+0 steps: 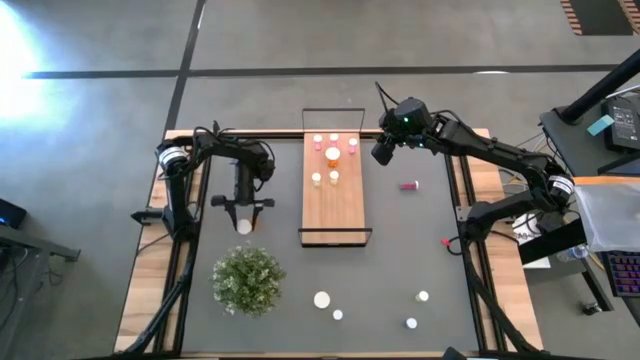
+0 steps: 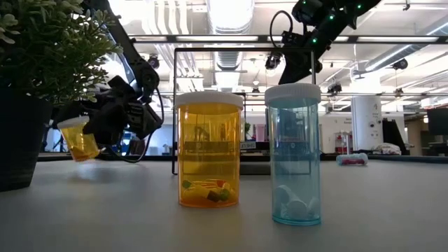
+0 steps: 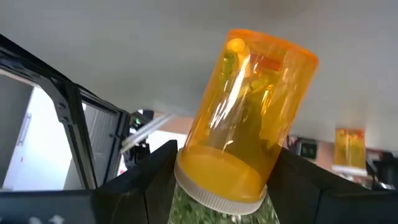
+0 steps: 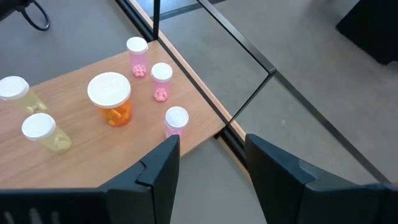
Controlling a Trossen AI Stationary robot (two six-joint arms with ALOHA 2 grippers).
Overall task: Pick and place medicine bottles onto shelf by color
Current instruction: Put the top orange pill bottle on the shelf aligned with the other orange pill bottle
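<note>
My left gripper (image 1: 243, 213) is left of the shelf and shut on an orange medicine bottle (image 3: 252, 112) with a white cap; it also shows in the low view (image 2: 78, 140). The shelf (image 1: 335, 205), a light wooden board, carries three pink bottles (image 4: 161, 81), one wide orange bottle (image 4: 111, 99) and two pale ones (image 4: 41, 132), all standing on its far half. My right gripper (image 4: 211, 168) hangs open and empty high over the shelf's far right corner (image 1: 384, 150). A pink bottle (image 1: 409, 185) lies on its side on the mat right of the shelf. My left gripper pinches the orange bottle between its two fingers (image 3: 149, 180), which sit on opposite sides of the body right beside the cap (image 3: 196, 149). The fingers come from the table's far side, slanting down. The bottle is tilted and lifted clear of the mat.
A bushy green plant (image 1: 247, 281) stands near the front left, just in front of my left gripper. Several loose bottles (image 1: 322, 299) stand near the front edge; an orange one (image 2: 208, 150) and a blue one (image 2: 294, 154) are close to the low camera. Black wire frames (image 1: 336, 237) close the shelf's ends.
</note>
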